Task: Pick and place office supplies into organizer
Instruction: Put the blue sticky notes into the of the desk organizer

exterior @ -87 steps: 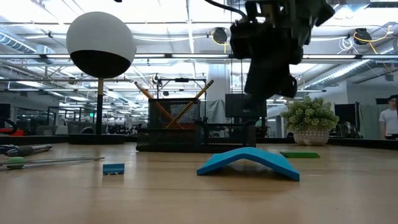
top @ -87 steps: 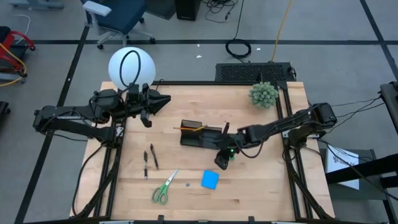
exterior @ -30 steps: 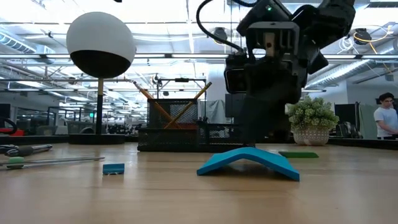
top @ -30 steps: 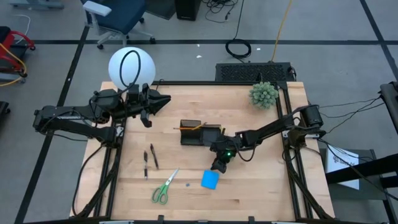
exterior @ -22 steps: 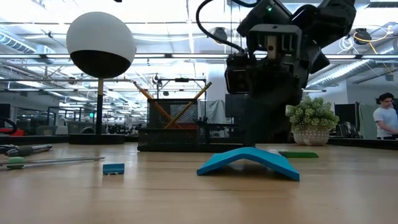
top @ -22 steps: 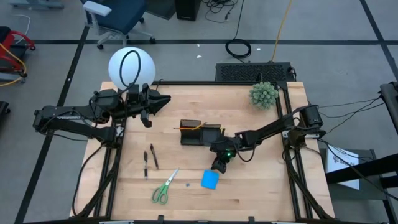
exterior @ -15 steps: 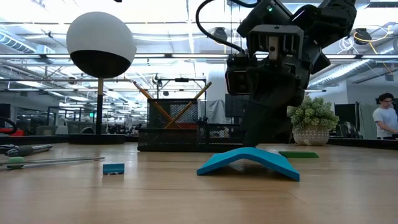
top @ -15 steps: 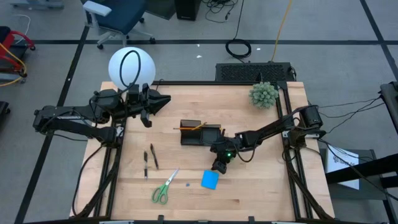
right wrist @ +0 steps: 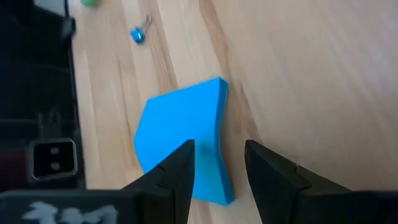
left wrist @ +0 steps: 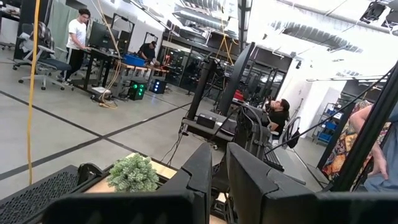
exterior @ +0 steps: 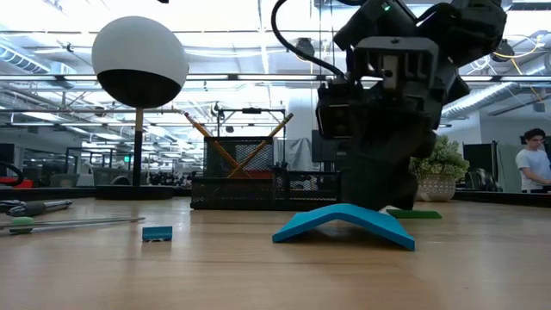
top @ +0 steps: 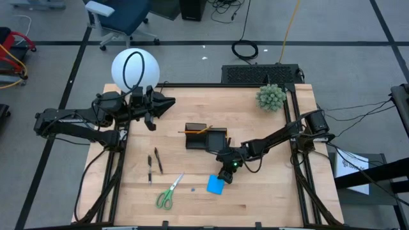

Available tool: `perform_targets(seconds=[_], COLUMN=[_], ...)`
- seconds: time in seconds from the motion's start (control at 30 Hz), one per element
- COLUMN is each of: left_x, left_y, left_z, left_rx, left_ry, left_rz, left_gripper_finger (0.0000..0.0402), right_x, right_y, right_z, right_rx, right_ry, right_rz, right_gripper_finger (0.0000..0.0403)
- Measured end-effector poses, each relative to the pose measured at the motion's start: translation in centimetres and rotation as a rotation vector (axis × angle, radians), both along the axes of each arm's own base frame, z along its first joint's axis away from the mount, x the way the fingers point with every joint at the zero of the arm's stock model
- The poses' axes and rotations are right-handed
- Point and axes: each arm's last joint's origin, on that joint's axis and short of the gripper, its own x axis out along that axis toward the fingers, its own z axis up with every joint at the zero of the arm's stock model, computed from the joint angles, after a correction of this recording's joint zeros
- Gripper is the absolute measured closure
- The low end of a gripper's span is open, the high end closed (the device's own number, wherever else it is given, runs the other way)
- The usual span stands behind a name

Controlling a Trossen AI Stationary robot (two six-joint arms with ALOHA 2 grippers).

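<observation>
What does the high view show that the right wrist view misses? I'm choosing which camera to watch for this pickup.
Only the high view shows the black plastic organizer, green-handled scissors, two dark pens and the waiting left gripper. Only the right wrist view clearly shows the opening between the right gripper's fingers, just above the pad's edge. Both show the blue square pad.
</observation>
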Motion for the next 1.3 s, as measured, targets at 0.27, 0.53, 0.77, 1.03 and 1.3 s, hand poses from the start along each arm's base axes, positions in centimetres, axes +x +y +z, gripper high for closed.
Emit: perform_targets(seconds=[0.27, 0.53, 0.77, 1.03, 1.3], left_x=[0.0, 0.0, 0.0, 0.0, 0.0], left_y=[0.0, 0.0, 0.0, 0.0, 0.0], left_z=[0.0, 0.0, 0.0, 0.0, 0.0], left_rx=[0.000, 0.000, 0.000, 0.000, 0.000], left_ry=[-0.002, -0.002, -0.002, -0.002, -0.002], left_rz=[0.000, 0.000, 0.000, 0.000, 0.000], left_gripper_finger=[0.0355, 0.0355, 0.0355, 0.0355, 0.0355], right_x=[0.1, 0.3, 0.2, -0.1, -0.1], right_y=[-0.1, -0.5, -0.1, 1.4, 1.9], right_z=[0.0, 0.1, 0.1, 0.2, 0.4], right_rx=[0.009, 0.049, 0.056, 0.074, 0.104], right_ry=[0.001, 0.018, 0.027, 0.023, 0.011], right_rz=[-0.015, -0.098, -0.126, -0.074, -0.070], right_gripper_finger=[0.0252, 0.0207, 0.0202, 0.0202, 0.0203])
